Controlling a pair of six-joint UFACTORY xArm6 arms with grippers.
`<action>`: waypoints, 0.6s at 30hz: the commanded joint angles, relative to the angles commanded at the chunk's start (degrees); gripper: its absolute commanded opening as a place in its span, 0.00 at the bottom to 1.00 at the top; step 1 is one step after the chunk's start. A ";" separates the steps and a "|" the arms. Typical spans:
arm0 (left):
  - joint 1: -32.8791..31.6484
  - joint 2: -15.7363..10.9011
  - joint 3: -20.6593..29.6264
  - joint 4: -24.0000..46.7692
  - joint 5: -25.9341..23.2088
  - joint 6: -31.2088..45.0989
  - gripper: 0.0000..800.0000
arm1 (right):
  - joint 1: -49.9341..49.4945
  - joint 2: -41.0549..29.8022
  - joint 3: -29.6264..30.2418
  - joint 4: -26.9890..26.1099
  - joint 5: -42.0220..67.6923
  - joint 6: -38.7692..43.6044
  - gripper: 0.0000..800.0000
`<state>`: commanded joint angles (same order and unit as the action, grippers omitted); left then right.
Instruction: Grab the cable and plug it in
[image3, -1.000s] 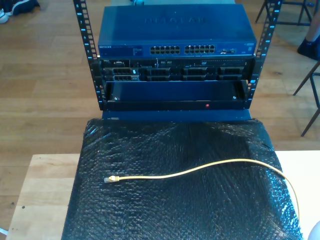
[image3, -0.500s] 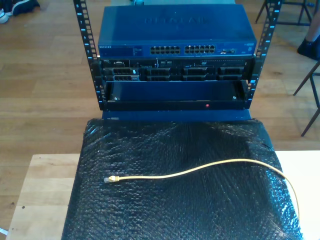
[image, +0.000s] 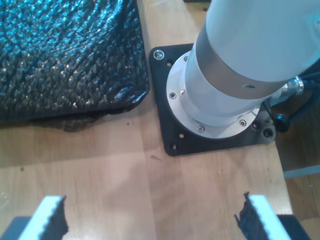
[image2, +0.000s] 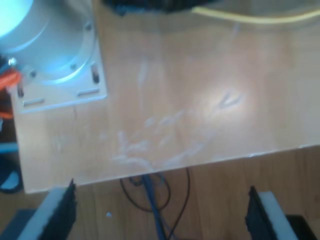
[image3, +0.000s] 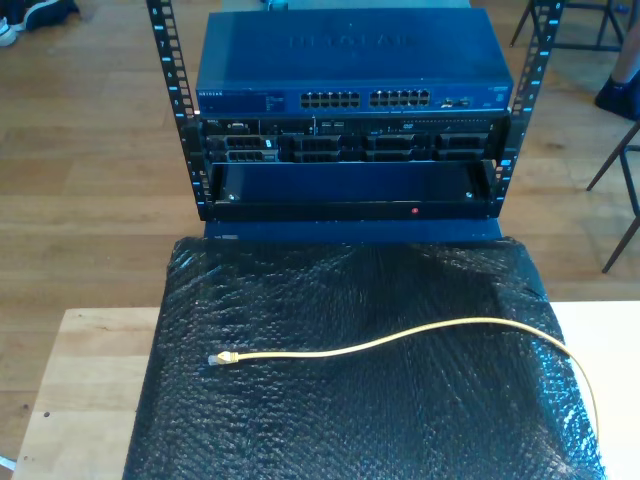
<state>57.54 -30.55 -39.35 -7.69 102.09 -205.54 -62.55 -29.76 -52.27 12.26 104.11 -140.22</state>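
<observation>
The yellow cable (image3: 400, 337) lies in a curve across the black bubble-wrap mat (image3: 350, 420), its clear plug (image3: 218, 358) toward the exterior view's left. A stretch of the cable (image2: 250, 19) also crosses the bare wood in the second wrist view. The blue network switch (image3: 350, 70) with its port rows (image3: 365, 99) sits in the rack behind the mat. My first gripper (image: 150, 220) is open over bare wood beside an arm base (image: 220, 95). My second gripper (image2: 160, 210) is open above the table's edge, with nothing between its fingers.
A black rack (image3: 345, 150) holds the switch and more gear below it. A white arm base (image2: 50, 55) is bolted to the wooden table (image2: 190, 100). Thin dark cables (image2: 155, 200) hang below the table edge. Chair legs (image3: 620, 180) stand at the exterior view's right.
A pale shape at the exterior view's lower right corner has gone out of frame. The cable has not moved.
</observation>
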 joint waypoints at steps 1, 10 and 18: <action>-0.44 0.00 0.00 -0.26 0.09 -0.53 1.00 | 1.05 1.05 -1.49 0.79 1.32 1.32 1.00; -5.19 0.26 -1.14 -1.14 0.18 -5.80 1.00 | 3.78 4.57 -7.38 12.13 6.86 8.62 0.99; -9.76 1.14 -3.16 -3.78 0.62 -10.73 1.00 | 11.78 4.66 -9.76 15.21 6.77 17.05 0.99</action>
<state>47.78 -29.41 -42.52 -11.47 102.70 -216.26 -50.77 -25.10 -62.03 27.47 110.88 -123.16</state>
